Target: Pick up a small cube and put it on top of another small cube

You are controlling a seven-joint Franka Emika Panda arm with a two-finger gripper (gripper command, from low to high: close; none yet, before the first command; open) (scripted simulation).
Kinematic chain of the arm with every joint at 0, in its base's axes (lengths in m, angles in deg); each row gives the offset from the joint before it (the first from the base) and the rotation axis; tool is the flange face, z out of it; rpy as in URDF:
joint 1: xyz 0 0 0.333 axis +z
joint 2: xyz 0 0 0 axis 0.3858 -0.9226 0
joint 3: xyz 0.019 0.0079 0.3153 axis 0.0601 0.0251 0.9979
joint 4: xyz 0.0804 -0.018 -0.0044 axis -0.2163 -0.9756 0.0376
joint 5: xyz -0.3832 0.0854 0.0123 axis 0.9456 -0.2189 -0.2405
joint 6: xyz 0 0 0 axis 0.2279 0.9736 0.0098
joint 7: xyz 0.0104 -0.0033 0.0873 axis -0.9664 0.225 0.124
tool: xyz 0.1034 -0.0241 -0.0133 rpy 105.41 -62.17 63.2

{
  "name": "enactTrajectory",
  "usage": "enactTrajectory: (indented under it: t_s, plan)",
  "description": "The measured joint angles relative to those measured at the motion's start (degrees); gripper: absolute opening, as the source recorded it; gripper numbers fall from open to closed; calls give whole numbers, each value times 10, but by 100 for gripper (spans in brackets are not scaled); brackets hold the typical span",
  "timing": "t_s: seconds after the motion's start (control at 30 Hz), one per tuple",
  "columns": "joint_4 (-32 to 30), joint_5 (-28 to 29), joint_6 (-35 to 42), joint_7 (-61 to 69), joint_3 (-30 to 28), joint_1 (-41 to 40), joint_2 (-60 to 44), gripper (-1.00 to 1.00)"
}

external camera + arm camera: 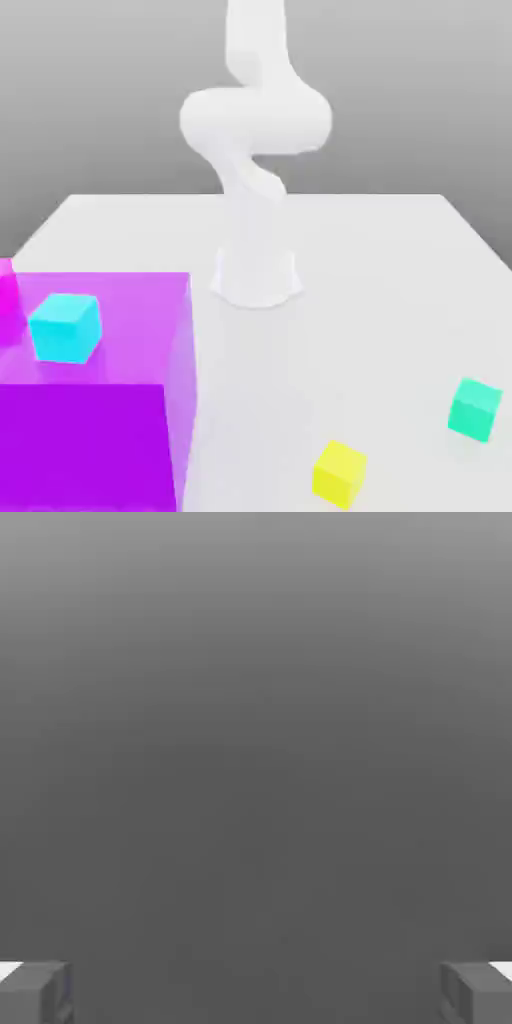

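A small cyan cube [65,327] rests on top of a large magenta block [95,400] at the exterior view's left. A small yellow cube [339,473] lies on the white table near the front edge. To its right on the table sits a small green cube [474,408]. In the hand view my gripper [256,994] is open, its two grey fingertips [35,992] far apart with nothing between them, facing plain grey background. The white arm [255,120] rises from its base [256,275] and leaves the exterior view at the top.
The white table [380,260] spreads around the arm's base. A second magenta shape [6,295] shows at the exterior view's left edge, beside the large block. The large block stands much taller than the loose cubes.
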Motion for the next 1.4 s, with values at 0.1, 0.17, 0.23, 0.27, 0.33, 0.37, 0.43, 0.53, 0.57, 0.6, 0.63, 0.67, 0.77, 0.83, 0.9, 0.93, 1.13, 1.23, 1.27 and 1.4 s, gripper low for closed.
enactTrajectory:
  t_s: [0.1,0.17,0.23,0.27,0.33,0.37,0.43,0.53,0.57,0.6,0.63,0.67,0.77,0.83,0.9,0.93,1.13,1.23,1.27,1.4]
  plan:
    - [-14,0,-28,19,19,24,-65,0]
    - [-23,1,-45,30,32,39,-107,0]
    - [-31,3,-63,40,46,53,-148,0]
    - [-36,4,-72,45,53,60,-169,0]
    - [-45,7,-89,55,68,75,-210,0]
    - [-49,9,-98,59,75,81,-231,0]
    - [-58,14,-115,67,90,95,-272,0]
    - [-71,26,-141,76,113,115,-335,0]
    - [-75,31,-150,79,120,125,-356,0]
    - [-79,37,-159,80,126,137,-377,0]
    - [-84,43,-167,82,132,149,-398,0]
    - [-88,50,-176,83,135,161,-419,0]
    - [-101,71,-201,85,144,183,-483,0]
    - [-107,89,-220,82,147,198,-526,0]
    - [-102,114,-248,67,133,214,-568,0]
    - [-99,127,-263,58,122,223,-589,0]
    - [-88,157,-304,36,91,249,-642,-100]
    - [-87,160,-308,33,88,252,-647,-100]
    - [-89,156,-302,36,92,248,-640,-100]
    - [-104,109,-248,72,128,222,-569,-100]
